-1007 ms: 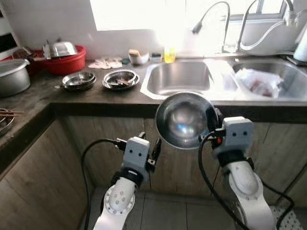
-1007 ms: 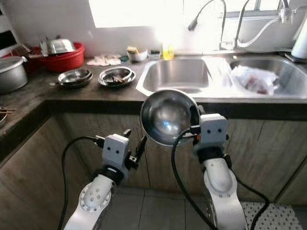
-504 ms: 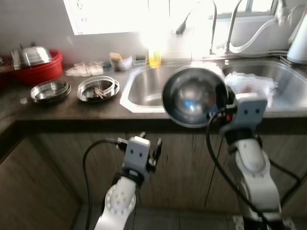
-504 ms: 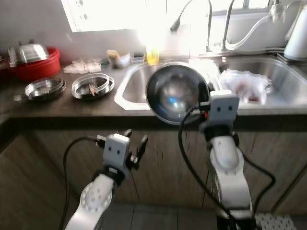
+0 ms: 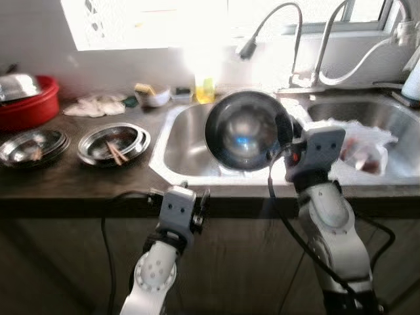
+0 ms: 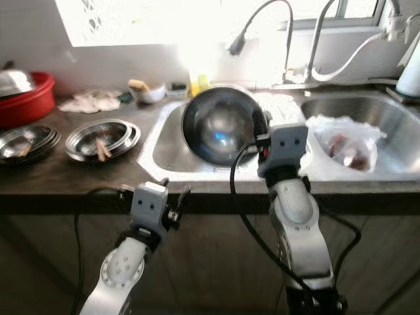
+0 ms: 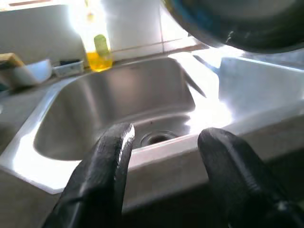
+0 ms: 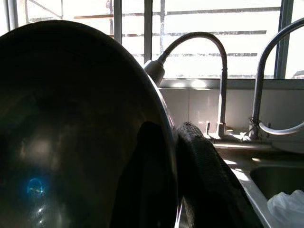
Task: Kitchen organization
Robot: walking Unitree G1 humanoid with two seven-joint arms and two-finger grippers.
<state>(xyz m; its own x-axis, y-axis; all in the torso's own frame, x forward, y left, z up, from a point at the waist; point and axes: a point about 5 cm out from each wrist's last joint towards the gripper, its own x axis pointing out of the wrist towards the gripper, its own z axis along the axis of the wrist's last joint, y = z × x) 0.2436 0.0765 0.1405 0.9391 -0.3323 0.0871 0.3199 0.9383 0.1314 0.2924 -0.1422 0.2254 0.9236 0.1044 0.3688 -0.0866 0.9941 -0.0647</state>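
Note:
A shiny steel bowl (image 5: pixel 241 131) is held upright on its edge above the left sink basin (image 5: pixel 187 141), its hollow facing me. My right gripper (image 5: pixel 286 134) is shut on the bowl's right rim; in the right wrist view one finger (image 8: pixel 202 175) lies outside the rim and the other inside the bowl (image 8: pixel 71 133). My left gripper (image 5: pixel 194 203) hangs low in front of the counter edge, open and holding nothing, its fingers (image 7: pixel 102 175) pointing at the left sink basin (image 7: pixel 118 114).
Two steel dishes (image 5: pixel 113 142) (image 5: pixel 29 146) lie on the dark counter at left, with a red basin (image 5: pixel 26 105) behind. A yellow soap bottle (image 5: pixel 205 88) and two taps (image 5: pixel 289 39) stand behind the sink. The right basin holds a plastic bag (image 5: pixel 367 141).
The camera has come closer to the counter and shifted right. The right gripper carried the bowl up and forward, from before the cabinet front to over the left basin.

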